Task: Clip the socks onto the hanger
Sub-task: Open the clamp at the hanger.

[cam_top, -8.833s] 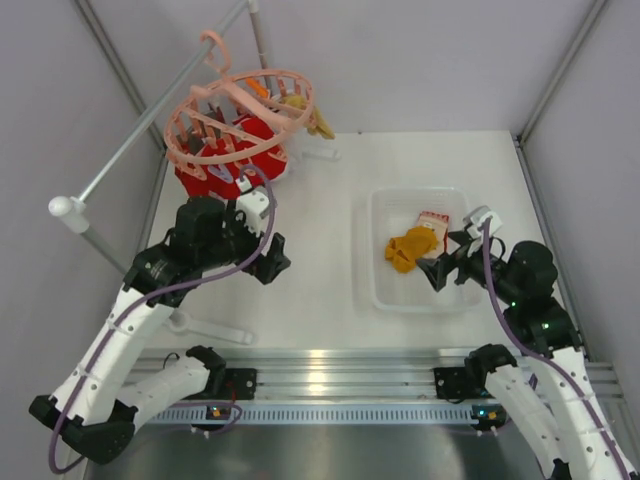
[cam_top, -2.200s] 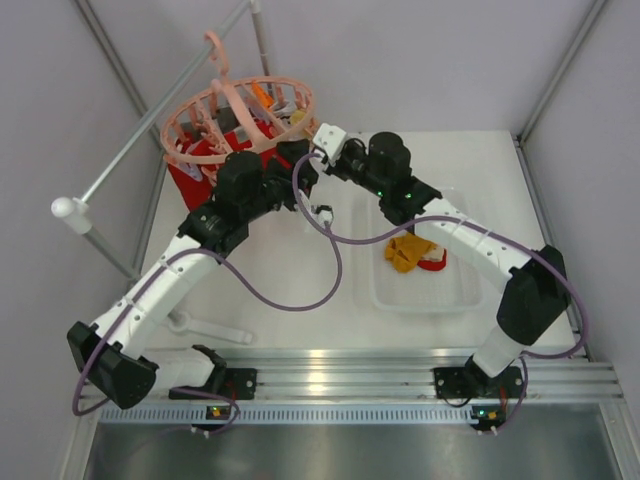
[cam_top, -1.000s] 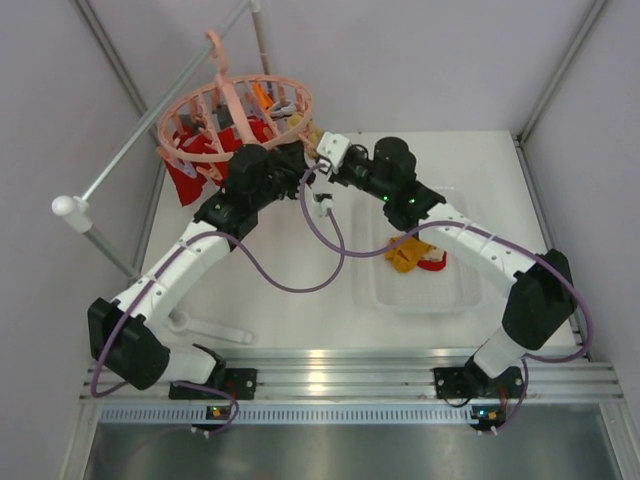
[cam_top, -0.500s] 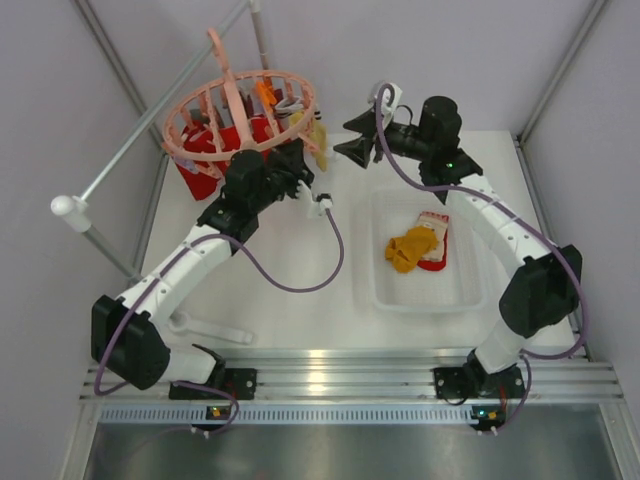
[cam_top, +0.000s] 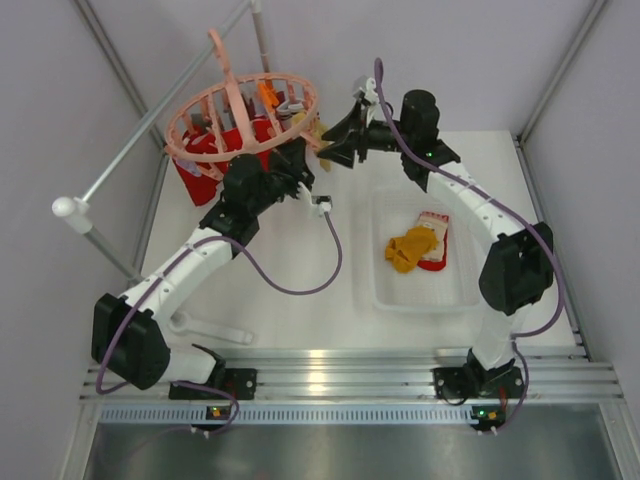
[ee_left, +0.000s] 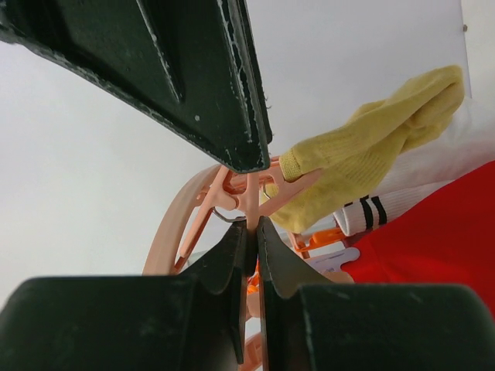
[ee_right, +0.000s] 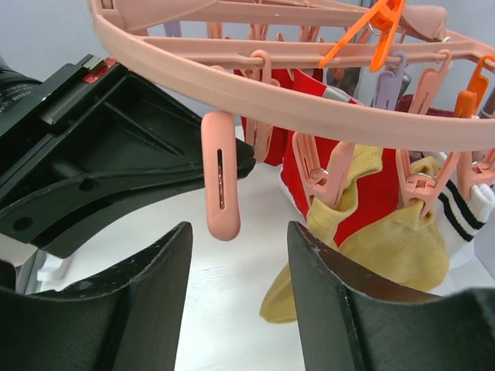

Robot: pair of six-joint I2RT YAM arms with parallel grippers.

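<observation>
The salmon-pink hanger (cam_top: 240, 112) hangs from the grey rail at the back left. My left gripper (cam_top: 302, 162) is under its right rim, shut on one dangling peg (ee_left: 252, 202). A neighbouring peg pinches the cuff of a mustard-yellow sock (ee_left: 371, 147) (cam_top: 318, 135). Red socks (cam_top: 200, 172) (ee_left: 445, 232) hang from other pegs. My right gripper (cam_top: 332, 153) (ee_right: 240, 247) stands open just right of the rim, holding nothing, with a free peg (ee_right: 220, 185) above the gap between its fingers. Another yellow sock (cam_top: 408, 248) and a red sock (cam_top: 436, 238) lie in the tray.
The clear plastic tray (cam_top: 385, 290) sits right of centre on the white table. The grey rail (cam_top: 130, 135) runs diagonally at the left, on a white stand (cam_top: 205, 328). Orange and lilac pegs (ee_right: 379, 23) hang among the pink ones. The left gripper's black body (ee_right: 100, 166) is close beside my right fingers.
My right gripper pulled away to the right from the hanger, then moved back to its rim and is now closing. The left gripper stays shut on an empty peg.
</observation>
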